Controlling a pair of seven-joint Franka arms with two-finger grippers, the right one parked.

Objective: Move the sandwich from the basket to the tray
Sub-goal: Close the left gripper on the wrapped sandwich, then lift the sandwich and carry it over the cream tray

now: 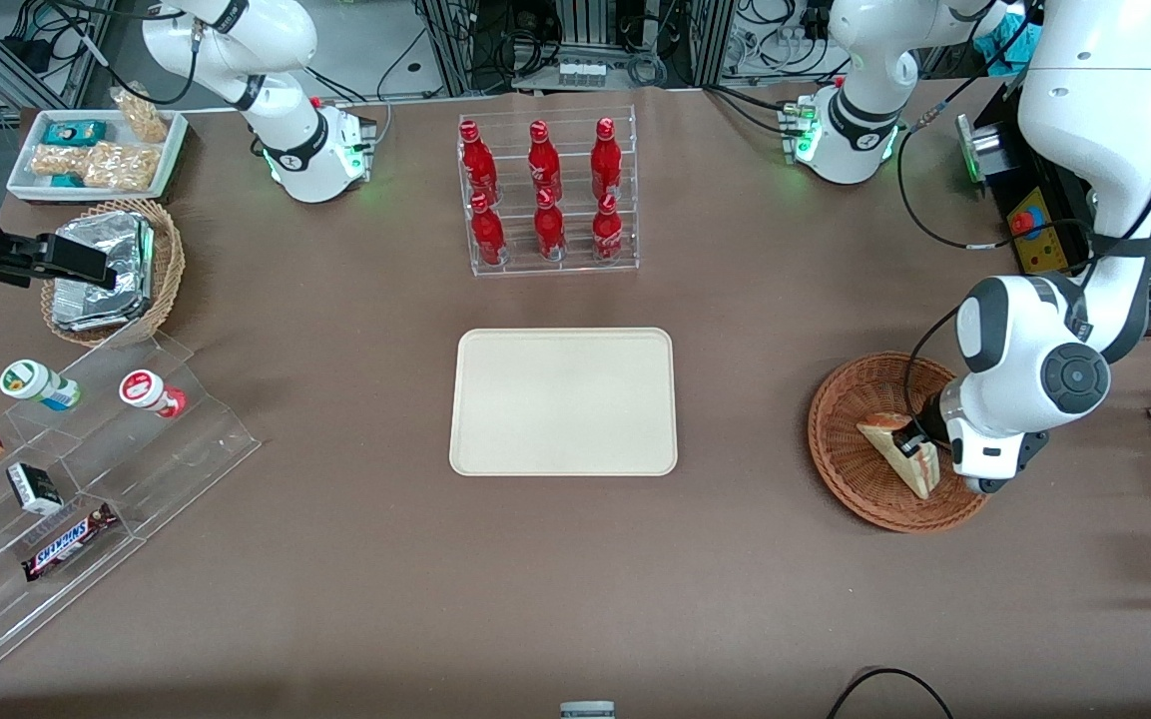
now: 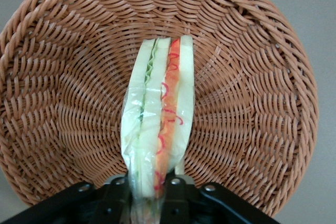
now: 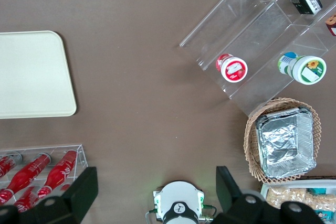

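Note:
The sandwich [image 1: 902, 451], a wrapped wedge of pale bread with orange and green layers, stands on edge in the reddish-brown woven basket [image 1: 850, 479] toward the working arm's end of the table. My gripper [image 1: 912, 444] is down in the basket and shut on the sandwich. In the left wrist view the two black fingers [image 2: 116, 195] press the wrapped sandwich [image 2: 160, 124] from both sides over the basket's weave [image 2: 247, 77]. The cream-beige tray [image 1: 563, 399] lies bare at the table's middle and shows in the right wrist view [image 3: 31, 72].
A clear rack of red bottles [image 1: 547, 190] stands farther from the front camera than the tray. Toward the parked arm's end are a tan basket with foil packs [image 1: 111, 270], a white snack tray [image 1: 96, 150] and a clear stepped shelf [image 1: 86, 479] of snacks.

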